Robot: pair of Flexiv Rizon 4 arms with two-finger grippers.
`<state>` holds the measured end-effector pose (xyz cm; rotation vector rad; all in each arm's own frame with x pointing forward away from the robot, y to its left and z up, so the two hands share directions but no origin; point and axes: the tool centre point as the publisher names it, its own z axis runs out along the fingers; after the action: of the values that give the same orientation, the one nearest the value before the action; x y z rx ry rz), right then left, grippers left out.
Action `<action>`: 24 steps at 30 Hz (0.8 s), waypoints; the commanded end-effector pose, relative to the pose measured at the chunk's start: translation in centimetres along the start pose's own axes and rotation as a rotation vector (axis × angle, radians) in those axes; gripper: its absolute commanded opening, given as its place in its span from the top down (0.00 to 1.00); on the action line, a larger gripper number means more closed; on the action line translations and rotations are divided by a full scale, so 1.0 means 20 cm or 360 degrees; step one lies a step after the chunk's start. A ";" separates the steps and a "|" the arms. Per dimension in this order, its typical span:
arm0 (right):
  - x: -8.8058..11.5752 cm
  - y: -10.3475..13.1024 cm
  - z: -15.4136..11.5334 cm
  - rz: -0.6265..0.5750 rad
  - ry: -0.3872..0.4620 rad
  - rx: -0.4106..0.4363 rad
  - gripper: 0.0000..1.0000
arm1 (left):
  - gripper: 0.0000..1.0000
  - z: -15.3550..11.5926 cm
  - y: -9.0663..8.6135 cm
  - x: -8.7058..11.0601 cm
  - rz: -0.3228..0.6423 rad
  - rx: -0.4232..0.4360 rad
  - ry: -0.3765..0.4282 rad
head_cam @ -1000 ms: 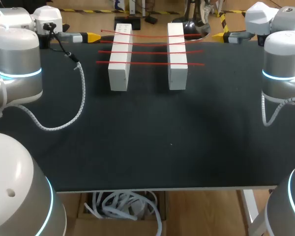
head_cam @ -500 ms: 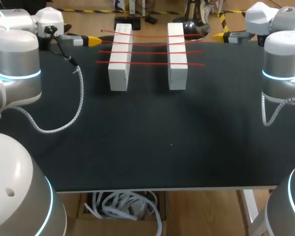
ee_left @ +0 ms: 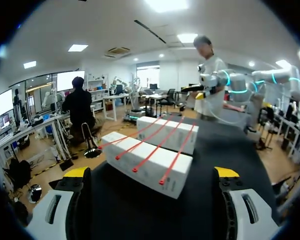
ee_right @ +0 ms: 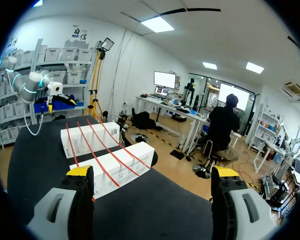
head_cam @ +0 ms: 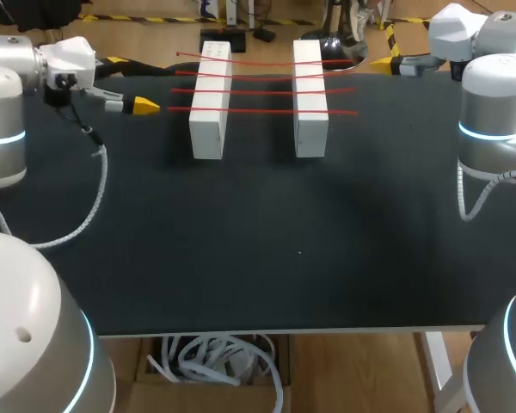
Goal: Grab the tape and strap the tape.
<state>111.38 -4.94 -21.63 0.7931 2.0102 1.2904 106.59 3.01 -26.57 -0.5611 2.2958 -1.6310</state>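
Two white boxes stand side by side at the back of the black table, the left box (head_cam: 210, 103) and the right box (head_cam: 310, 99). Several red tape strips (head_cam: 258, 110) lie stretched across both. My left gripper (head_cam: 131, 83) is open, level with the strips' left ends and a little apart from the left box. Its wrist view shows the gripper (ee_left: 151, 175) empty, with the near box (ee_left: 147, 165) and red strips (ee_left: 142, 156) ahead. My right gripper (head_cam: 385, 63) hangs open at the far right edge, beyond the strips' right ends. In its own view the gripper (ee_right: 152, 172) is empty, with the boxes (ee_right: 115, 167) ahead.
The left arm's white coiled cable (head_cam: 82, 219) loops over the table's left side. The dark tabletop (head_cam: 267, 241) stretches from the boxes to the front edge. My arms' bases fill both lower corners of the head view.
My left gripper has swung from the far edge toward the front and drawn back a little to the left, now beside the nearest strip's end. The right arm has not moved.
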 end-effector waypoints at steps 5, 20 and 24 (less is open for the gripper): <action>0.00 0.00 0.00 0.0000 0.0000 0.0001 0.00 | 0.64 0.05 0.03 -0.03 -0.0005 0.0032 0.0110; 0.00 0.00 0.00 0.0000 0.0000 0.0001 0.00 | 0.56 0.10 0.10 -0.01 -0.0003 0.0034 0.0186; 0.00 0.00 0.00 0.0000 0.0000 0.0001 0.00 | 0.53 0.11 0.12 -0.01 -0.0008 0.0040 0.0233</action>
<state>111.38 -4.93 -21.63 0.7930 2.0102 1.2904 106.78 1.80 -29.06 -0.4746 2.3644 -1.7318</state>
